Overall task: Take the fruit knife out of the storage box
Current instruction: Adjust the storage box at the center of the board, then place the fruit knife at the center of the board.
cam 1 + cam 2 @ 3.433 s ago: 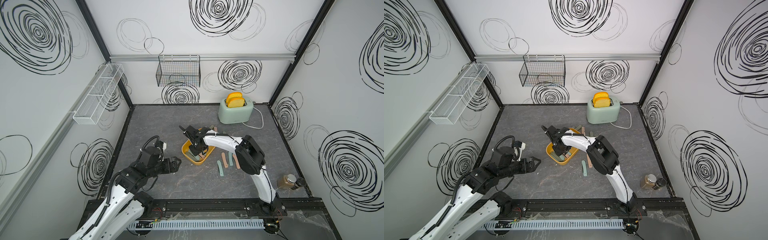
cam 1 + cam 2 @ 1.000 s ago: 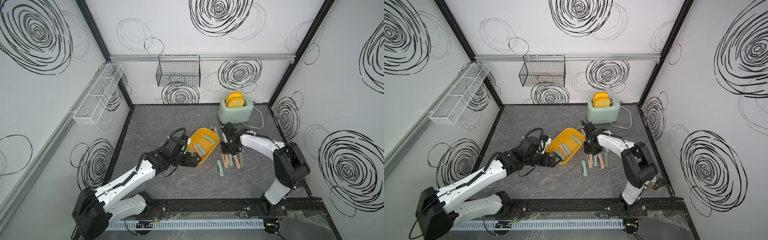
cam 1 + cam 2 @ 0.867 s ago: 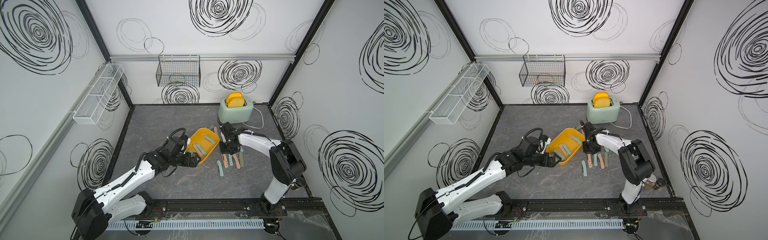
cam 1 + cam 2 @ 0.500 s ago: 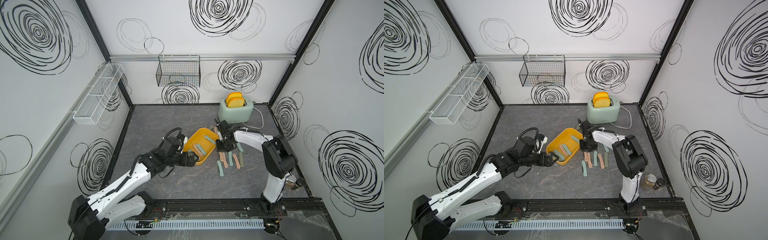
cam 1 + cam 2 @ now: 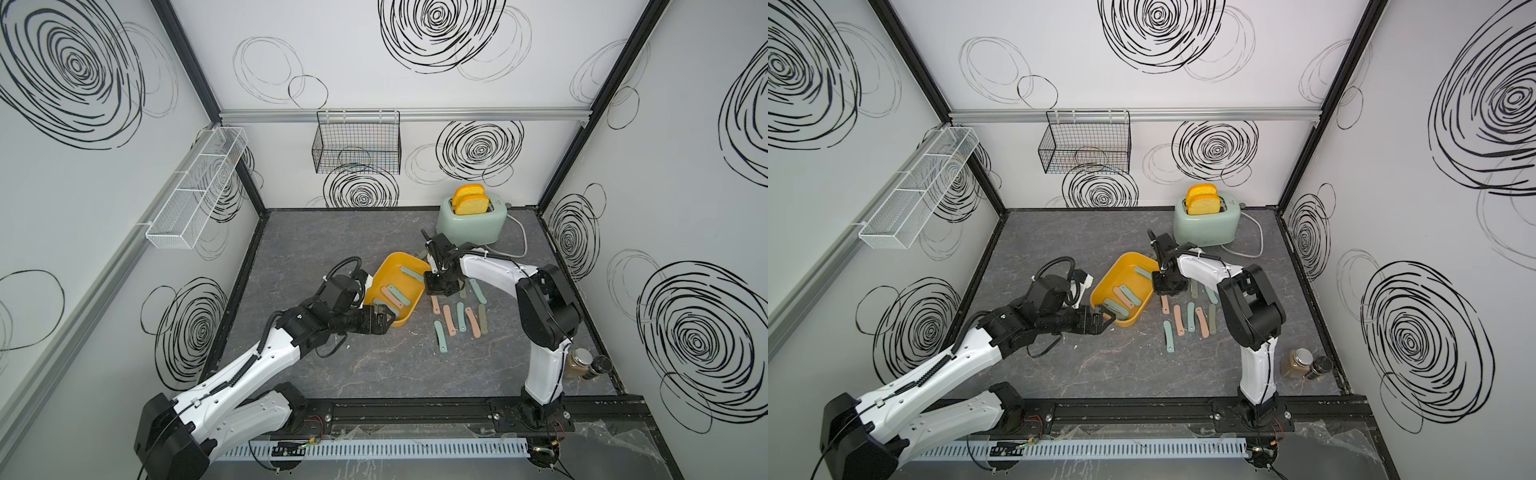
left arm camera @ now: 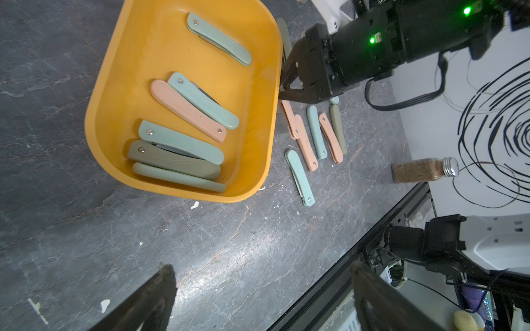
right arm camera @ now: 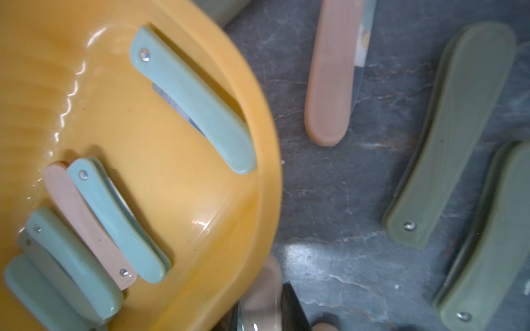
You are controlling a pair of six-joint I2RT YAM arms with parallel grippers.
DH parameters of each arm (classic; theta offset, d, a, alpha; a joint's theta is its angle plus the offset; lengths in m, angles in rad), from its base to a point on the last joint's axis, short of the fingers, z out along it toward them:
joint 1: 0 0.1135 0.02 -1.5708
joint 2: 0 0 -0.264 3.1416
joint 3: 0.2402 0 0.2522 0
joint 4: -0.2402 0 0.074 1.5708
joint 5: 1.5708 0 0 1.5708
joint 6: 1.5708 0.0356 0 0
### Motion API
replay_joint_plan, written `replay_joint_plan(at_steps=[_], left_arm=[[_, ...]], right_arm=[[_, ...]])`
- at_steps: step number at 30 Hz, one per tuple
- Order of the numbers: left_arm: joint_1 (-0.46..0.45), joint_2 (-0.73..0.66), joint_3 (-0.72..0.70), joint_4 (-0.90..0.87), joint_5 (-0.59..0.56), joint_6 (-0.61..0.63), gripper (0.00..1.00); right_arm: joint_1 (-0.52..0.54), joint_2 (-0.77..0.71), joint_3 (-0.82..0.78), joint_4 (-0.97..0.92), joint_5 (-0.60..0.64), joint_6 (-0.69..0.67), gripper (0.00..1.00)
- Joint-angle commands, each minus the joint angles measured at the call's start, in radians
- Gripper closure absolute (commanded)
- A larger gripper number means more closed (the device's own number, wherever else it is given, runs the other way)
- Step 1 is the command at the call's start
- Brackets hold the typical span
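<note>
Storage box (image 5: 398,286) lies on the tabletop (image 5: 374,365) with six folded fruit knives inside. The right gripper (image 5: 437,286), beside its rim, pinches a pink knife (image 7: 262,298), probably to set it down. The left gripper (image 5: 380,321) waits, spread.

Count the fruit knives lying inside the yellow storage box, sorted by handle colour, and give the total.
Mint-green knives: 4
Pink knife: 1
Olive knife: 1
Total in the storage box: 6
</note>
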Motion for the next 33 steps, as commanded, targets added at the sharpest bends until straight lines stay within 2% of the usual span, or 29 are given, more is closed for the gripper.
replay_joint_plan(at_steps=[1,8,13,20,26,33], left_arm=[[0.008,-0.016,-0.013,0.002,-0.009,0.005,0.02],[0.011,-0.022,-0.015,-0.007,-0.011,0.01,0.02],[0.018,-0.029,-0.021,-0.015,-0.01,0.017,0.02],[0.03,-0.023,-0.016,-0.001,-0.003,0.011,0.02],[0.031,-0.022,-0.004,0.011,-0.009,-0.006,0.02],[0.053,-0.037,0.007,-0.017,-0.025,0.002,0.02]], right_arm=[[0.003,0.024,0.012,-0.045,0.043,-0.016,0.76],[-0.003,0.055,0.023,-0.036,0.05,-0.01,0.73],[-0.003,0.052,0.029,-0.044,0.064,-0.005,0.59],[0.001,-0.017,0.041,-0.103,0.103,0.005,0.62],[0.063,-0.074,0.134,-0.192,0.188,-0.009,0.63],[0.165,0.014,0.305,-0.224,0.194,-0.073,0.63]])
